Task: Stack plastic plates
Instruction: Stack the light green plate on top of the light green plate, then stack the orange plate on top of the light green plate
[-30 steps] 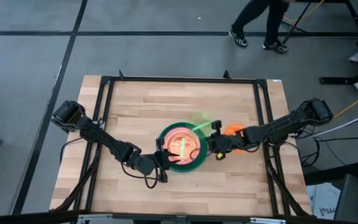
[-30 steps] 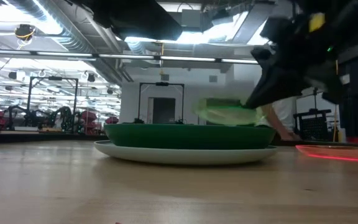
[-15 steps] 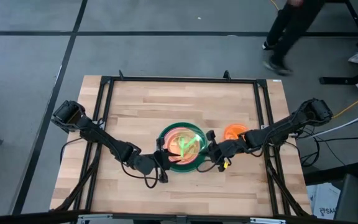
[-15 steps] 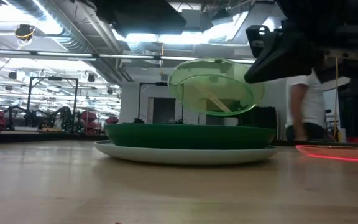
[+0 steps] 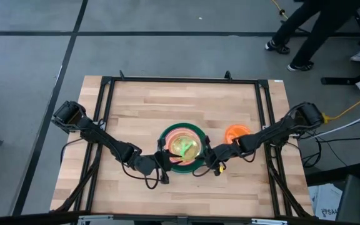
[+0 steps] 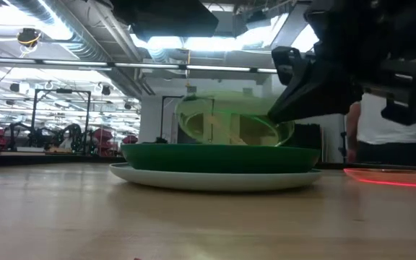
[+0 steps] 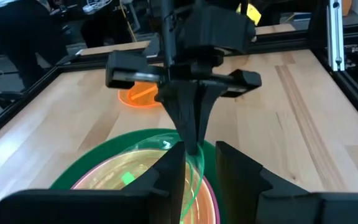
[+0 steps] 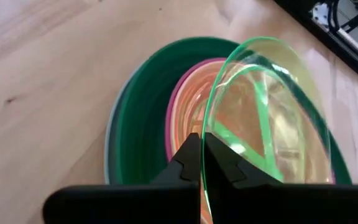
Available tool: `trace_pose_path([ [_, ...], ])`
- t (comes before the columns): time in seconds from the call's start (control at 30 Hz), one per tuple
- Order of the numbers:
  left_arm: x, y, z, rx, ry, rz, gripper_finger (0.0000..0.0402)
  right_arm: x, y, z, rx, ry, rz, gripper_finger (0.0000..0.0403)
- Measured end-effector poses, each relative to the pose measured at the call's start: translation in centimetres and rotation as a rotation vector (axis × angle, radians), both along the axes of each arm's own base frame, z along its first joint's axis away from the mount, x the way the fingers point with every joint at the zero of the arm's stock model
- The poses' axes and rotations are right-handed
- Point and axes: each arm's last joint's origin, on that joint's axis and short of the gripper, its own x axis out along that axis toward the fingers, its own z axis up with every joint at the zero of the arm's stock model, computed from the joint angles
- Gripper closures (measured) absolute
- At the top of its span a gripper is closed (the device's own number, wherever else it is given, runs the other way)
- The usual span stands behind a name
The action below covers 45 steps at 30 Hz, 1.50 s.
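A stack of plates [image 5: 180, 148] stands mid-table: a pale plate [image 6: 215, 179] at the bottom, the dark green plate [image 6: 222, 157] on it, and magenta [image 8: 178, 93] and cream-pink ones nested inside. My right gripper [image 8: 202, 155] is shut on a translucent lime green plate [image 6: 230, 119], tilted over the stack. My left gripper [image 7: 201, 168] sits at the stack's near-left rim [image 5: 163, 161], its fingers a little apart. I cannot tell whether it touches the rim. The orange plate [image 5: 236, 132] lies flat to the stack's right. My right gripper pinches the lime green plate's rim [image 8: 204, 140] between its two fingers, coming from the table's right and slanting down. The plate stands steeply tilted, its held edge up. Its far edge [image 6: 193, 133] dips to the dark green plate's rim; whether it touches the stack is hidden.
Bare wood surrounds the stack on all sides. A black frame [image 5: 108, 87] runs round the table's edges. People walk on the floor beyond the far edge [image 5: 305, 31]. A red-lit plate edge [image 6: 396, 177] shows at the right in the low view.
My right gripper has moved toward the table's left and near edge, carrying the lime green plate from beside the orange plate to over the stack. The plate turned from nearly edge-on to steeply tilted, then came lower toward the stack.
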Motion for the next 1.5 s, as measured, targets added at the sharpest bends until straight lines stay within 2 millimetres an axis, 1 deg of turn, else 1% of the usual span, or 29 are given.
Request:
trace_pose_path([
  [0.13, 0.0, 0.0, 0.0, 0.0, 0.001, -0.001, 0.0319, 0.3, 0.1, -0.5, 0.003, -0.005, 0.0, 0.0401],
  [0.37, 0.0, 0.0, 0.0, 0.0, 0.001, -0.002, 0.0319, 0.9, -1.3, -1.5, 0.019, 0.034, -0.071, 0.04],
  [0.47, 0.0, 0.0, 0.0, 0.0, 0.003, -0.004, 0.0319, 1.1, -1.7, -1.9, 0.058, 0.049, -0.107, 0.0391],
  [0.57, 0.0, 0.0, 0.0, -0.001, 0.003, -0.006, 0.0319, 1.2, -1.8, -2.2, 0.097, 0.065, -0.108, 0.0366],
  [0.67, 0.0, 0.0, 0.0, -0.001, 0.003, -0.007, 0.0319, 1.2, -1.7, -2.2, 0.102, 0.066, -0.104, 0.0327],
  [0.8, 0.0, -0.1, 0.0, -0.002, 0.004, -0.01, 0.0319, 1.1, -1.8, -1.4, 0.112, 0.042, -0.112, 0.0281],
  [0.93, 0.0, 0.0, 0.0, -0.001, 0.006, -0.01, 0.0319, 0.5, -1.9, 0.1, 0.162, 0.039, -0.138, 0.0257],
  [1.07, 0.0, 0.0, -0.1, 0.001, 0.011, -0.01, 0.0319, -0.6, -2.3, 1.9, 0.226, 0.05, -0.182, 0.0254],
  [1.17, 0.0, 0.0, -0.1, 0.001, 0.011, -0.009, 0.0319, -1.6, -2.5, 2.7, 0.276, 0.098, -0.226, 0.0253],
  [1.3, 0.0, -0.1, -0.1, 0.001, 0.011, -0.01, 0.0319, -3.1, -3.0, 3.2, 0.306, 0.188, -0.292, 0.0253],
  [1.5, -0.1, -0.1, -0.1, 0.0, 0.011, -0.01, 0.0319, -5.1, -3.7, 2.8, 0.248, 0.352, -0.394, 0.0253],
])
